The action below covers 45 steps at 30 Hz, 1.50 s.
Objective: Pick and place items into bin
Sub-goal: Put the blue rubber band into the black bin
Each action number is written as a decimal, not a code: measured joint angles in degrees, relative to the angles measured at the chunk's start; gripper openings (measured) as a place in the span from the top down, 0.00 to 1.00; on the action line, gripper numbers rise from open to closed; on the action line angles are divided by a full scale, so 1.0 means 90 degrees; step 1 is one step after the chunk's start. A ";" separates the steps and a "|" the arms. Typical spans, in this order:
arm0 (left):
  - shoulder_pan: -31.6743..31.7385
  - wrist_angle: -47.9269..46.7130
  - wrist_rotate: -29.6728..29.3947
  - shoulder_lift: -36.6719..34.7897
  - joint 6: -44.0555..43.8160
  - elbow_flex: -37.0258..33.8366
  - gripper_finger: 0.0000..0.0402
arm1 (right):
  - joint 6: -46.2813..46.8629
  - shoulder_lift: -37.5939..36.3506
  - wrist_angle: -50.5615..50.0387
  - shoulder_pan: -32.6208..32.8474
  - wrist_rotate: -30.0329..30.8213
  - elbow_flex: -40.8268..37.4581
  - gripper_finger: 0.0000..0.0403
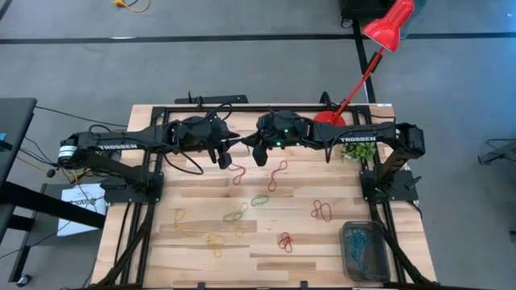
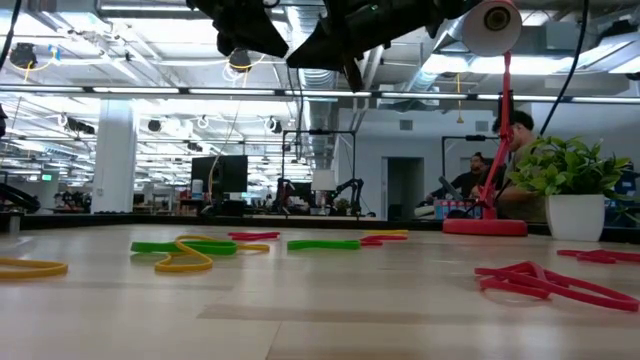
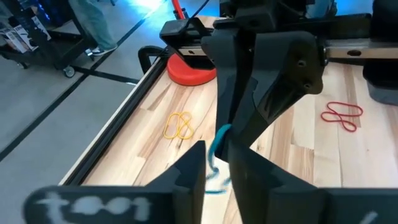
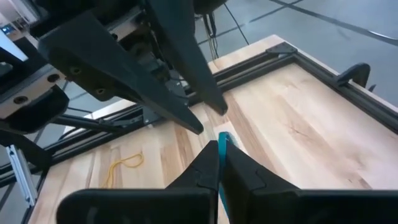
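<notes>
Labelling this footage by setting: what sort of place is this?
Probably an open-plan robotics lab or office: exposed ceiling ducts and strip lights, another robot arm on a far bench, people seated at desks.

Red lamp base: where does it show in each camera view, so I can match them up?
High view: red lamp base at the table's far edge, right of centre.
Low view: at right, beside the potted plant.
Left wrist view: on the wood by the frame's corner.
Right wrist view: not in it.
Shared landmark: the black table frame.
</notes>
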 joint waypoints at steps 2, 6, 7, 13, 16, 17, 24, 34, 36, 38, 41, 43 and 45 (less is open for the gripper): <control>0.0000 0.0001 -0.0002 0.0000 -0.0039 0.0000 0.80 | 0.0030 0.0000 -0.0061 0.0000 0.0003 -0.0001 1.00; 0.0000 0.0002 -0.0009 0.0000 -0.0154 0.0000 0.75 | 0.0327 0.0000 -0.0577 0.0000 0.0003 0.0001 1.00; 0.0000 0.0002 -0.0009 0.0000 -0.0189 0.0000 0.74 | 0.0480 0.0000 -0.0802 0.0000 -0.0004 0.0001 1.00; 0.0000 0.0002 -0.0054 0.0002 -0.0209 0.0000 0.73 | 0.1268 0.0000 -0.2814 0.0112 -0.0455 0.0001 1.00; 0.0000 0.0002 -0.0207 0.0002 -0.0212 0.0000 0.73 | 0.1698 0.0000 -0.4051 0.0297 -0.0947 0.0001 1.00; 0.0000 0.0002 -0.0243 0.0002 -0.0210 0.0000 0.73 | 0.1850 0.0000 -0.4425 0.0368 -0.1126 0.0001 1.00; 0.0000 0.0004 -0.0388 0.0005 -0.0070 0.0000 0.73 | 0.2527 -0.0116 -0.6579 0.0892 -0.2255 0.0010 1.00; 0.0106 0.0108 -0.0388 0.0273 0.0035 0.0008 0.74 | 0.3786 -0.1231 -0.9581 0.1391 -0.1470 0.0084 1.00; 0.0173 0.0000 -0.0361 0.0345 0.0037 -0.0010 0.74 | 0.4165 -0.1609 -1.0028 0.1578 -0.1465 0.0098 1.00; 0.0207 0.0195 -0.0277 0.0486 0.0020 0.0012 0.74 | 0.4904 -0.1998 -1.0230 0.1850 -0.1503 0.0095 1.00; 0.0240 0.0333 -0.0046 0.0614 -0.0174 -0.0007 0.74 | 0.6286 -0.2530 -1.0077 0.2463 -0.1509 0.0095 1.00; 0.0247 0.0519 0.0273 0.0638 -0.0306 -0.0005 0.74 | 0.7080 -0.2726 -1.0150 0.2965 -0.1660 0.0095 1.00; 0.0245 0.0815 0.0502 0.0634 -0.0300 -0.0005 0.74 | 0.7929 -0.2830 -1.0173 0.3521 -0.1796 0.0095 1.00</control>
